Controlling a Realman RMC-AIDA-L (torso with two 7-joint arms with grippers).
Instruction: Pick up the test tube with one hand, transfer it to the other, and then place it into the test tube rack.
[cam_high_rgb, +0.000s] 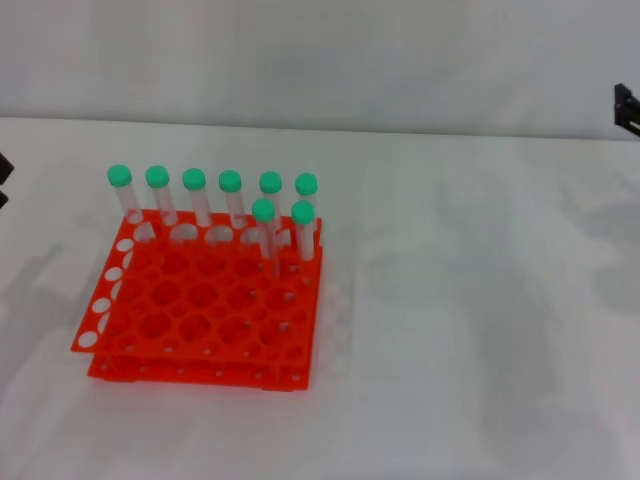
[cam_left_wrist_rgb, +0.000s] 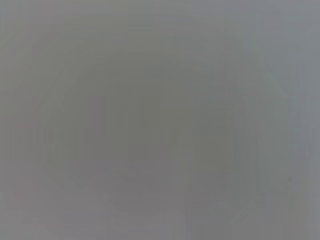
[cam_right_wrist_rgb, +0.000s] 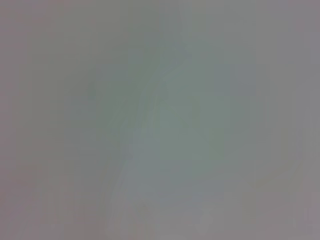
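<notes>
The orange-red test tube rack (cam_high_rgb: 200, 310) stands on the white table at the left of the head view. Several clear test tubes with green caps stand upright in its back row (cam_high_rgb: 194, 195), and two more stand in the second row at its right end (cam_high_rgb: 264, 228). No loose test tube shows on the table. Only a black tip of my left gripper (cam_high_rgb: 4, 180) shows at the left edge, well clear of the rack. A black part of my right gripper (cam_high_rgb: 627, 108) shows at the far right edge. Both wrist views show only blank grey.
The white table (cam_high_rgb: 470, 300) stretches to the right of the rack and in front of it. A pale wall runs along the back.
</notes>
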